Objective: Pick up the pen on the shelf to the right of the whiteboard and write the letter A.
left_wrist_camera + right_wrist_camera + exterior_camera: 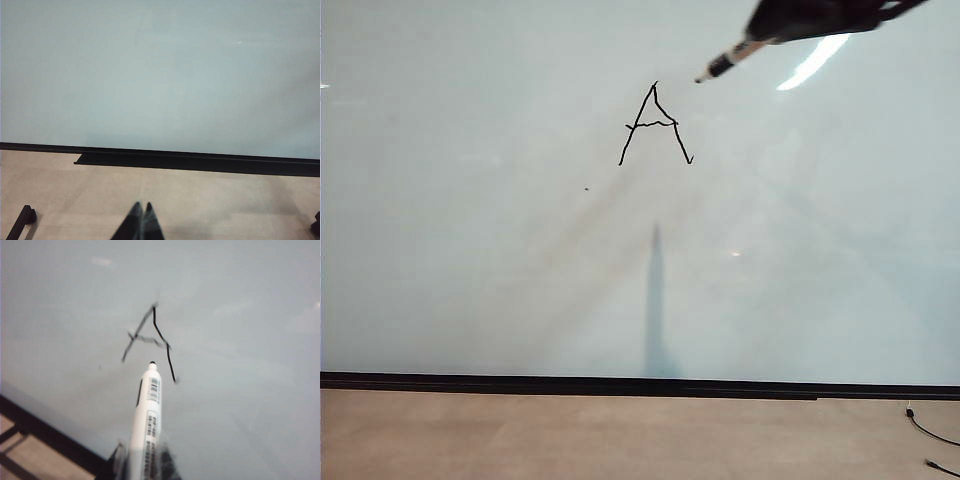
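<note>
Exterior view shows the whiteboard point(470, 250) filling nearly the whole picture, pale and glossy, with a black strip point(620, 384) along its lower edge and a tan floor point(570, 440) below that. The letter A point(655, 125) is drawn in thin black lines a little above the centre, its crossbar wavy. A tiny dark speck point(586, 188) sits on the board at about seven o'clock from the letter, apart from it.

The right gripper point(790, 25) comes in from the upper right corner, at about two o'clock from the letter. Its jaws are clamped on the pen point(730, 60), which slants down toward eight o'clock; the dark tip is near the letter's apex but not on its lines. Whether the tip touches the board cannot be told. A bright streak of reflected light point(812, 63) lies just beside the gripper at about five o'clock from it.

Right wrist view looks along the pen point(148, 425): a white barrel with barcode-like black markings and a dark tip. The right gripper point(142, 462) holds the barrel at its lower end. The letter A point(150, 342) lies just beyond the tip, partly blurred.

Left wrist view shows the left gripper point(142, 220) low over the floor point(225, 200), its two dark fingers pressed together with nothing between them, well apart from the board point(160, 75). No container appears in any view.
</note>
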